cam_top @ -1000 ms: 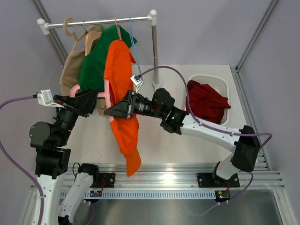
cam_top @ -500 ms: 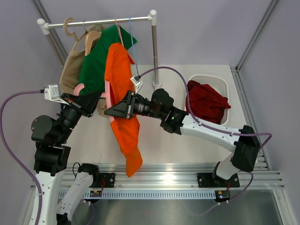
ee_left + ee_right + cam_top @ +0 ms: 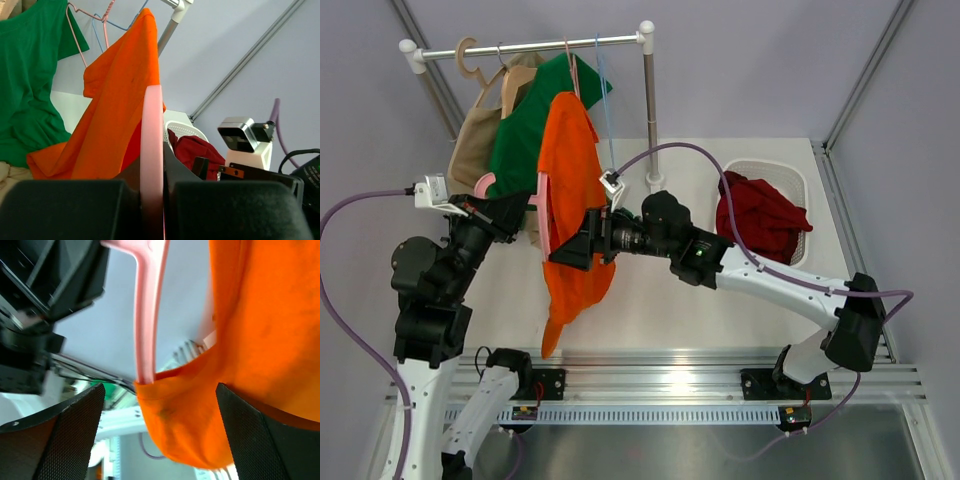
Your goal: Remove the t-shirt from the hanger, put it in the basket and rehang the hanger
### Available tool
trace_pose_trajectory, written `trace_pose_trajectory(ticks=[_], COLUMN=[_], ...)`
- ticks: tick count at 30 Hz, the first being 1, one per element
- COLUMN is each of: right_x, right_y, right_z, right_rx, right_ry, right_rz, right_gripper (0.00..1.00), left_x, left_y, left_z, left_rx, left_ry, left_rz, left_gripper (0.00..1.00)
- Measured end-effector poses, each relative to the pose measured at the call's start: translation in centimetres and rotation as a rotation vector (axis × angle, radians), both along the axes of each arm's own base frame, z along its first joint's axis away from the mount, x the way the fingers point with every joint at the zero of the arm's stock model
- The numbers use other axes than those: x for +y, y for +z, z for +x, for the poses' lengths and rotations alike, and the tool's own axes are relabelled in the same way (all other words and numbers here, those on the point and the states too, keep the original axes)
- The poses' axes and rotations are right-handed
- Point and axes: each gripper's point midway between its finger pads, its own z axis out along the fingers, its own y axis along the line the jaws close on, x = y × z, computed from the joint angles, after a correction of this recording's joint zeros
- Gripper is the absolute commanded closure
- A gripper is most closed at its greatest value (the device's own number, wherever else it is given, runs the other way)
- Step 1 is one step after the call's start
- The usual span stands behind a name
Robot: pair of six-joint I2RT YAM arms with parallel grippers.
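The orange t-shirt (image 3: 570,190) hangs draped over the thick pink hanger (image 3: 542,215), whose hook (image 3: 486,184) is off the rail and points left. My left gripper (image 3: 517,208) is shut on the hanger's pink bar (image 3: 151,145), which runs up from my jaws (image 3: 151,200) into the t-shirt (image 3: 117,110). My right gripper (image 3: 572,250) stands open at the shirt's lower half. In the right wrist view its fingers (image 3: 70,435) sit wide apart with loose orange cloth (image 3: 250,340) between them, and the hanger (image 3: 147,315) enters the shirt's opening.
A rail (image 3: 535,45) on a white pole (image 3: 650,100) carries a green shirt (image 3: 525,135), a beige garment (image 3: 472,140), thin wire hangers (image 3: 570,62) and a wooden hanger (image 3: 468,52). A white basket (image 3: 790,175) at the right holds a dark red garment (image 3: 760,215).
My left gripper closed on the pink hanger. My right gripper opened and let go of the t-shirt, whose lower end swung to the left.
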Motion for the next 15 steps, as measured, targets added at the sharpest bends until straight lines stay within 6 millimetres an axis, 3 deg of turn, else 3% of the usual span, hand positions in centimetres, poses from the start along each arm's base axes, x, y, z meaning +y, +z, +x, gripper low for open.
trace_pose_trajectory(ticks=[6,11,15], right_x=[-2.2,-1.7,-1.8], right_y=[-1.8,-4.5,-7.8], right_z=[-0.1,-4.4,-5.8], right_rx=[-0.123,-0.205,-0.225], right_ry=[-0.091,-0.071,-0.068], right_rz=[-0.160,-0.258,-0.336], right_gripper=[0.00,0.00,0.01], left_x=[0.5,1.0,1.3], left_y=[-0.2,0.2,0.8], left_z=[0.6,1.3,1.6], left_rx=[0.015,0.023,0.020], left_ry=[0.034,0.069,0.090], left_rz=[-0.015,-0.034,-0.046], left_gripper=[1.00,1.00,1.00])
